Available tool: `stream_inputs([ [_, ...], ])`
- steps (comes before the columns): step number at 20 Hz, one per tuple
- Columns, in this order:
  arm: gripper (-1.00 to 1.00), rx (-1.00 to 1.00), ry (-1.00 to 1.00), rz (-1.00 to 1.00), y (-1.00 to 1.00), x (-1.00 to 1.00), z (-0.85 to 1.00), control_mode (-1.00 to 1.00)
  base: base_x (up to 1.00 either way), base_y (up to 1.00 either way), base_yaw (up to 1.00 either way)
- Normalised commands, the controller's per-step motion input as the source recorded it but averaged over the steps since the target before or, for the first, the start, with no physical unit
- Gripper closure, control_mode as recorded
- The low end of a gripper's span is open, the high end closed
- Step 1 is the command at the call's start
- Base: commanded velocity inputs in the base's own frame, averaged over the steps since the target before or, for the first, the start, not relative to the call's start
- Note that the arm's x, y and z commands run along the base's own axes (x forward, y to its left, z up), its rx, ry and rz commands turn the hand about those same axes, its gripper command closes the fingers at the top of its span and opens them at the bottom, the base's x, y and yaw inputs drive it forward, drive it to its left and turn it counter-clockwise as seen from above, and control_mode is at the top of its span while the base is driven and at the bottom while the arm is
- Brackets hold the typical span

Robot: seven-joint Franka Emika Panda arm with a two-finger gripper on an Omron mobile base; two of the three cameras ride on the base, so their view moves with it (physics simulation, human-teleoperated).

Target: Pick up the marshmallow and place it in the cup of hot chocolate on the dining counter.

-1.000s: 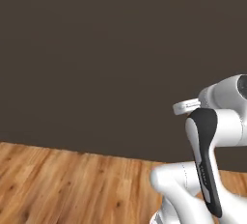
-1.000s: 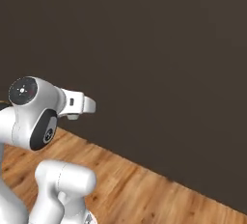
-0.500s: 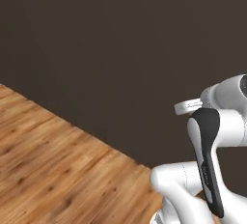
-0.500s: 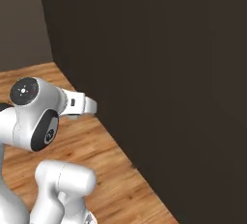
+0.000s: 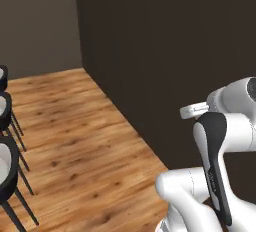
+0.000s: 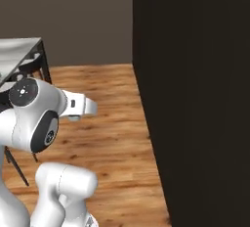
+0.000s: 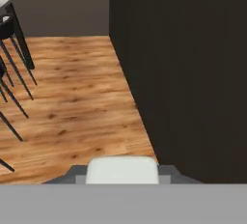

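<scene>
In the hand view, the marshmallow shows as a small white block at the bottom edge. My gripper is shut on it, a grey fingertip pressed against each side. A corner of the dining counter is a pale grey slab at the far left of the right base view, and it also shows in the top left of the hand view as the dining counter. The cup of hot chocolate is out of view. My white arm stays folded high over the base.
A tall dark wall stands close on the right in every view. Black stools with thin legs line the left side. Open wooden floor lies between the stools and the wall.
The whole picture has swung: the base has turned, so the dark wall has slid right and the floor, stools and counter corner have come into view. The arm keeps its pose.
</scene>
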Motion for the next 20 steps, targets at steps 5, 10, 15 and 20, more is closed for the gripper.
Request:
stream_inputs([
  [5,1.00,0.00,0.00,0.00,0.00,0.00,0.00,1.00,0.62,-0.76,0.55],
  [10,1.00,0.00,0.00,0.00,0.00,0.00,0.00,1.00,0.66,-0.68,0.59],
  [15,1.00,0.00,0.00,0.00,0.00,0.00,0.00,1.00,0.81,-0.50,0.63],
  [20,1.00,0.00,0.00,0.00,0.00,0.00,0.00,1.00,1.00,-0.09,0.57],
])
